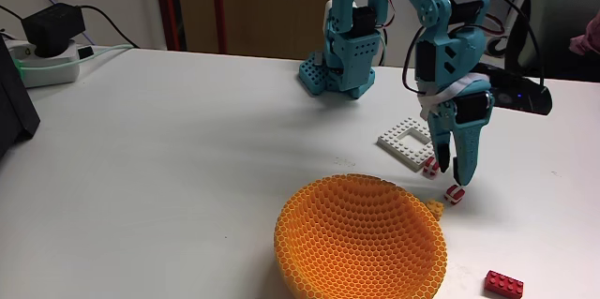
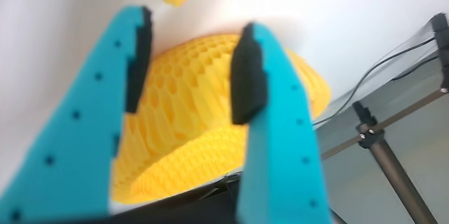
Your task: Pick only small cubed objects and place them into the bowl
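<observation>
In the fixed view, the teal gripper [image 1: 457, 170] points down at the white desk [image 1: 169, 149], just above a red-and-white striped cube [image 1: 454, 192]. A second striped cube [image 1: 429, 169] lies beside the white frame plate [image 1: 405, 143]. The orange cube [image 1: 435, 208] lies near the honeycomb bowl [image 1: 361, 239] rim (right side).

In the wrist view, the gripper [image 2: 189, 69] fingers stand apart with nothing between them, the bowl [image 2: 203, 147] beyond them.

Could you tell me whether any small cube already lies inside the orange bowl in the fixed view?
No. The bowl's visible lattice interior holds nothing, and a striped cube sits on the table beside it.
</observation>
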`<state>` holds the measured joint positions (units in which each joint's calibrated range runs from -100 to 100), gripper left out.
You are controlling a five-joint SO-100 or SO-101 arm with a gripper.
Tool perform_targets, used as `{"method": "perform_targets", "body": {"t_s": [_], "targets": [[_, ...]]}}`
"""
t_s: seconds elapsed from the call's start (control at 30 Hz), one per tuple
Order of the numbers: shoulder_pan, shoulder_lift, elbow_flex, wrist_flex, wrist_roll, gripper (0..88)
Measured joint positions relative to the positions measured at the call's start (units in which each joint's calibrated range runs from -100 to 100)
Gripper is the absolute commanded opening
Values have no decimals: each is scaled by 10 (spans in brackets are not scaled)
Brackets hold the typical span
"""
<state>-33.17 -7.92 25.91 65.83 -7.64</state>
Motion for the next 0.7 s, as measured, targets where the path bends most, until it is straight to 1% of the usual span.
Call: {"method": "perform_targets", "body": {"t_s": [0.1, 0.3, 0.43, 0.57, 0.7], "targets": [[-3, 34, -3, -13, 0, 230], [23, 129, -26, -45, 4, 224], [45, 148, -38, -61, 11, 220], [42, 160, -40, -77, 17, 218], [53, 173, -43, -87, 19, 164]]}}
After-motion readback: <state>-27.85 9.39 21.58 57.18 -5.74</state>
